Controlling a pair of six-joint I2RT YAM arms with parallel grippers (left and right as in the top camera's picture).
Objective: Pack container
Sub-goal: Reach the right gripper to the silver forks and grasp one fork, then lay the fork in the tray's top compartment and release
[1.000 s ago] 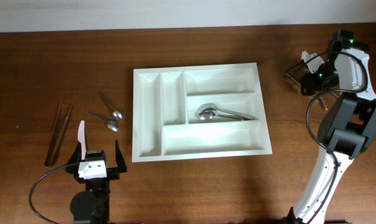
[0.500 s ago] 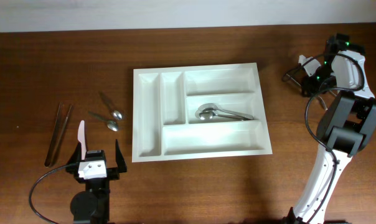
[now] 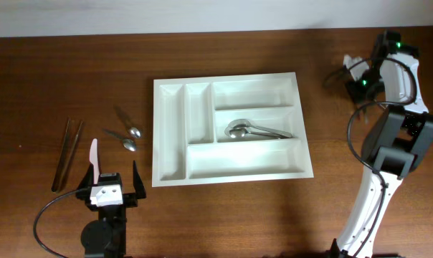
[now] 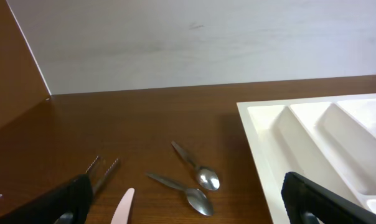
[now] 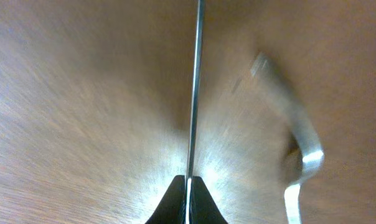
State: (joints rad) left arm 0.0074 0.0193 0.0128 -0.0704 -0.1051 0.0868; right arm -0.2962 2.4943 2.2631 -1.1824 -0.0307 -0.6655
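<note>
The white cutlery tray (image 3: pixel 252 93) sits in the middle of the table (image 3: pixel 44 86), with two large spoons (image 3: pixel 256 130) lying in its middle crosswise compartment. Off beyond the tray's far right corner, the right gripper (image 5: pixel 187 198) is pinched tight on a slim metal utensil (image 5: pixel 193 93). At the near left, the left gripper (image 3: pixel 112 178) hangs spread wide and empty, with two small spoons (image 4: pixel 208 179) just ahead of it.

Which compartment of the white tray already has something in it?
The middle crosswise compartment: two spoons lie there; the other four are empty.
</note>
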